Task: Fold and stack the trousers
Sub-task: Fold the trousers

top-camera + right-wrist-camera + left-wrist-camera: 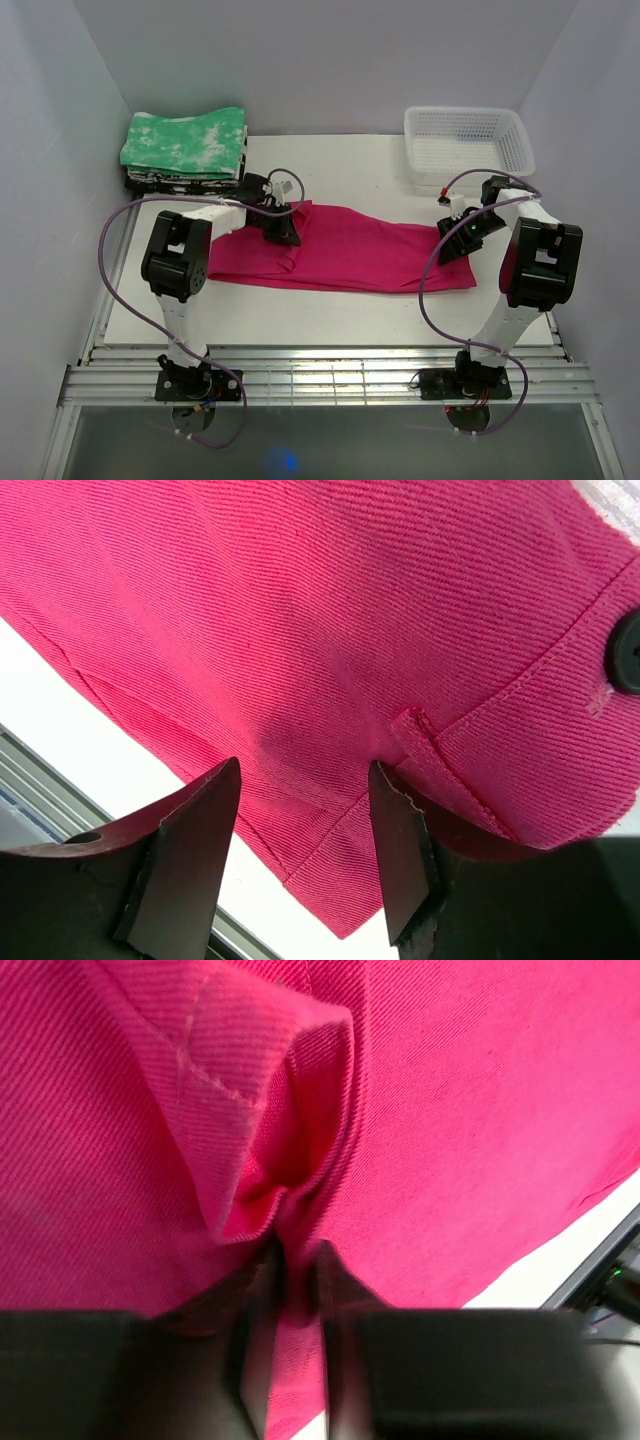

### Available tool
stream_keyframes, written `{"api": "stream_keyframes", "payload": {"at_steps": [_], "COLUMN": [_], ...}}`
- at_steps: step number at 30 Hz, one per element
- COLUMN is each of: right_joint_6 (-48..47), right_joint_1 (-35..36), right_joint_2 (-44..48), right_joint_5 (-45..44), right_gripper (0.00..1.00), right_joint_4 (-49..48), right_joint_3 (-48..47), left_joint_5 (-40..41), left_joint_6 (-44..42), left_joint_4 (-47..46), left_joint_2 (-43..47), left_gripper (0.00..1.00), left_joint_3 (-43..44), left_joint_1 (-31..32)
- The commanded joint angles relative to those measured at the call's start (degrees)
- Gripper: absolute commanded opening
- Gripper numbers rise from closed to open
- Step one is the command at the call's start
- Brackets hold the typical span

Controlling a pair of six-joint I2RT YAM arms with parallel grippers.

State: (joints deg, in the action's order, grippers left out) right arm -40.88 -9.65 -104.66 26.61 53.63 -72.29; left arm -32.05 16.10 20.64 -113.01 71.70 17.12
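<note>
The magenta-pink trousers point(360, 250) lie in a long flat band across the white table point(330, 310), their left end doubled over. My left gripper point(283, 232) sits on that left end. In the left wrist view its jaws point(297, 1260) stand only a narrow slit apart, with a raised fold of the trousers point(480, 1110) pinched between them. My right gripper point(455, 240) hovers at the right end, open. In the right wrist view its fingertips point(305, 775) straddle a seamed corner of the trousers point(350, 610) near a dark button point(628, 650), with nothing between them.
A folded green-and-white mottled cloth point(185, 145) rests on a dark stack at the back left. A white mesh basket point(468, 140) stands at the back right. White walls enclose the table on three sides, and a slatted metal rail point(330, 375) runs along the near edge.
</note>
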Motion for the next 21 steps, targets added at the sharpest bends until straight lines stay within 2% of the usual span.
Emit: {"api": "stream_keyframes", "payload": {"at_steps": [1,3,4,5,7,8,10,11,12,15,16,17,21], "right_joint_6": [-0.42,-0.77,-0.86,-0.95,-1.48,-1.57,-2.0,-2.09,-2.01,-1.48,-1.48,-1.39,-2.71], "right_joint_1": [0.07,0.07,0.07,0.07,0.07,0.07,0.07,0.07,0.07,0.16,0.16,0.16,0.16], "right_joint_2": [1.83,2.27,2.36,2.53,2.97,3.15,3.67,3.85,4.11,4.73,4.9,5.17,6.84], "right_joint_5": [1.95,2.39,2.65,2.74,3.09,3.18,3.97,4.32,4.59,6.17,6.43,6.26,4.33], "right_gripper": [0.61,0.61,0.61,0.61,0.61,0.61,0.61,0.61,0.61,0.6,0.6,0.6,0.6], "right_joint_4": [0.69,1.13,1.56,1.74,2.27,2.36,2.62,2.97,3.06,3.06,3.15,3.15,3.06], "right_joint_3": [-0.92,-1.53,-1.71,-1.89,-2.41,-2.42,-2.68,-2.77,-2.77,-2.5,-2.33,-2.07,-0.4], "left_joint_5": [-0.01,-2.22,-3.18,-4.84,-7.04,-12.02,-14.61,-12.53,-10.33,-7.85,-9.42,-11.0,-13.74], "left_joint_6": [-3.43,-6.94,-7.91,-8.88,-10.3,-10.21,-9.86,-9.94,-10.47,-10.13,-8.82,-7.15,-11.25], "left_joint_4": [1.68,2.29,2.3,2.9,4.14,5.1,5.63,6.16,7.12,8.01,7.14,6.61,10.47], "left_joint_2": [5.51,11.39,13.67,17.87,20.98,22.03,24.5,25.03,25.03,24.77,24.68,24.33,22.05], "left_gripper": [0.35,0.69,0.84,0.95,0.96,0.96,0.92,0.89,0.81,0.73,0.72,0.71,0.7], "left_joint_3": [-0.69,-1.12,-1.73,-1.91,-1.57,-1.56,-1.56,-2.09,-2.18,-5.42,-6.91,-7.88,-7.98], "left_joint_1": [0.28,0.28,0.19,-0.07,-1.73,-4.53,-7.01,-8.41,-8.6,-13.06,-15.26,-20.85,-28.19]}}
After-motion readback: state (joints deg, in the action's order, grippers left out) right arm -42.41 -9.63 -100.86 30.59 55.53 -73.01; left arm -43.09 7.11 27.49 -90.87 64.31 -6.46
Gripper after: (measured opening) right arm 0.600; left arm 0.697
